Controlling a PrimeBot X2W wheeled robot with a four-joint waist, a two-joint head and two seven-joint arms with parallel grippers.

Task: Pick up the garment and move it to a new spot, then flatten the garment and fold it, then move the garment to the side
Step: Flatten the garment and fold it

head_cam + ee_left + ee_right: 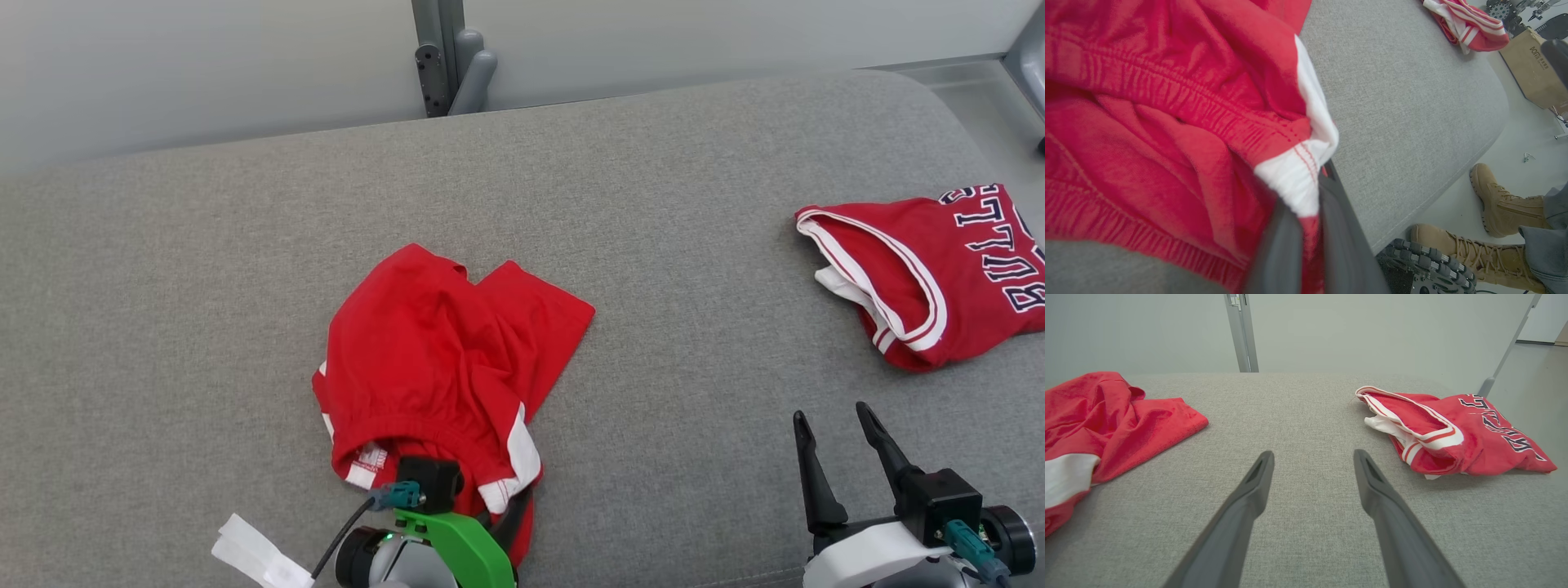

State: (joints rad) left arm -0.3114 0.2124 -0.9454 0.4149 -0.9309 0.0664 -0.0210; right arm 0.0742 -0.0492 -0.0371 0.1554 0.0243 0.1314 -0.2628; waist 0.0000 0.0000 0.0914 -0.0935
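**Task item.** The garment (441, 359), a pair of red shorts with white side panels, lies crumpled on the grey upholstered surface (653, 204). It sits left of centre, with its elastic waistband close to the near edge.

**Tools.** The left gripper (1309, 212) is clamped on the garment at the waistband end, where a white panel meets the red cloth. The right gripper (834, 425) stands with its fingers apart and holds nothing. It is near the near edge and well apart from the garment.

**Risks.**
- The hold is a single pinch on a small bunch of cloth, so it may slip out under load.
- Lifted from this one point, the shorts would likely hang bunched, which makes flattening harder.
- It cannot be told how many layers are caught.
- With the hold so close to the near edge, loose cloth could drag over it.

**Surroundings.**
- A red jersey (939, 269) occupies the right edge, which limits free ground there. Its similar colour invites confusion.
- A person's boots (1506, 204) stand on the floor beside the surface's corner, and a cardboard box (1531, 69) sits beyond.
- The middle and far ground appear unobstructed.
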